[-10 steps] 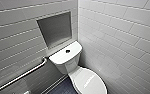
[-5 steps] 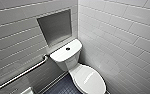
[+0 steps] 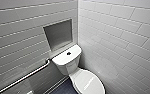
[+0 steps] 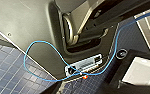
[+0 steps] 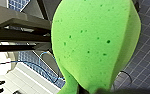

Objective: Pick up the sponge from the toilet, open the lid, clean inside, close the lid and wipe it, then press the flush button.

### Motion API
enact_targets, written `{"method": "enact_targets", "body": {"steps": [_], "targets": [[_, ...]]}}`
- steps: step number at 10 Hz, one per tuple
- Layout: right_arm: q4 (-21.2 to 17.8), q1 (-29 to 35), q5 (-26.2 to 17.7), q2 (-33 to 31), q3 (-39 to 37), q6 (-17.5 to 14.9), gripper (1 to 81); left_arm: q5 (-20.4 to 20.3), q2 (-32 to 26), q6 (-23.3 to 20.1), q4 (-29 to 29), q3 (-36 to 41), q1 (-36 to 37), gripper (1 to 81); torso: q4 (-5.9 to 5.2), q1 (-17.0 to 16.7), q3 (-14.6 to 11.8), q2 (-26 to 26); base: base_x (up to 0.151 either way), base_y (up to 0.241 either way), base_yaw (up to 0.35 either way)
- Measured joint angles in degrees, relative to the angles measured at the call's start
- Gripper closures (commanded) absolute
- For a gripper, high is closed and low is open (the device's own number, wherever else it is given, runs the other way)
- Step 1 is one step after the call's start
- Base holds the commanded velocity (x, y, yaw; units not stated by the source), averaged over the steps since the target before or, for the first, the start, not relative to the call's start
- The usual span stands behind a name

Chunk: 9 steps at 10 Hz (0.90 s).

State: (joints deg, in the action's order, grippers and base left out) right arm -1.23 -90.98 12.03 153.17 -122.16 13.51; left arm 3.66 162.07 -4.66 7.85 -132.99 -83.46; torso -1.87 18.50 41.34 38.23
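Sponge (image 5: 96, 42) is up in your right gripper (image 5: 91, 90), pinched at its narrow end. The fat, bright green part hangs big and close in the right wrist view, and the dark blue tiled floor (image 5: 146, 62) shows well behind it. So on the right you're clamped on the sponge. The pores in it are easy to see, and it looks clear of the floor.

As for your left gripper, I can't tell whether it's open or closed. What the left wrist view does give you is the robot's own grey body, with a thin light-blue cable (image 4: 41, 48) looping across it and a tiny red light (image 4: 85, 77) glowing next to a pale connector panel. More of the blue floor tiles sit underneath.

From the head view, the toilet (image 3: 73, 67) is tucked into the corner where the two white tiled walls (image 3: 116, 37) meet. The lid (image 3: 88, 83) is down flat over the bowl. There's a faint mark on it that's too blurry to read. The flush button (image 3: 68, 53) is the small dark dot on the tank top (image 3: 62, 60), roughly mid-way along it. A grey recessed niche (image 3: 58, 33) is set into the wall right behind the tank. A metal grab bar (image 3: 26, 76) runs along that same wall, and its far end finishes just beside the tank.
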Motion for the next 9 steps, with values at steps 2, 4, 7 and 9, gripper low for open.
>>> {"method": "enact_targets", "body": {"steps": [2, 4, 7, 9], "targets": [[0.1, -0.5, -0.1, 0.5, -0.3, 0.0, 81.1, 0.0, 1.4, 0.0, 0.0, -1.2, -0.5, 1.0, 0.0, -2.7, -4.1, -4.0, 0.0, 0.0, 0.0], [0.1, -0.7, -0.2, 0.5, -0.7, 0.0, 81.1, 0.4, 1.4, 0.0, 0.0, -1.4, -1.0, 1.0, 0.0, -5.4, -8.3, -8.1, 0.0, 0.0, 0.0], [0.1, -1.0, -0.7, 1.2, -0.9, 0.0, 81.1, 0.4, 1.4, 0.0, 0.0, -1.5, -1.2, 1.0, 0.0, -9.1, -13.7, -13.7, 0.0, 0.0, 0.0], [0.2, -1.1, -1.1, 1.6, -1.8, 0.0, 81.1, 0.6, 1.4, 0.0, 0.0, -1.5, -1.6, 1.0, 0.0, -11.2, -14.5, -17.0, 0.0, 0.0, 0.0]]}}
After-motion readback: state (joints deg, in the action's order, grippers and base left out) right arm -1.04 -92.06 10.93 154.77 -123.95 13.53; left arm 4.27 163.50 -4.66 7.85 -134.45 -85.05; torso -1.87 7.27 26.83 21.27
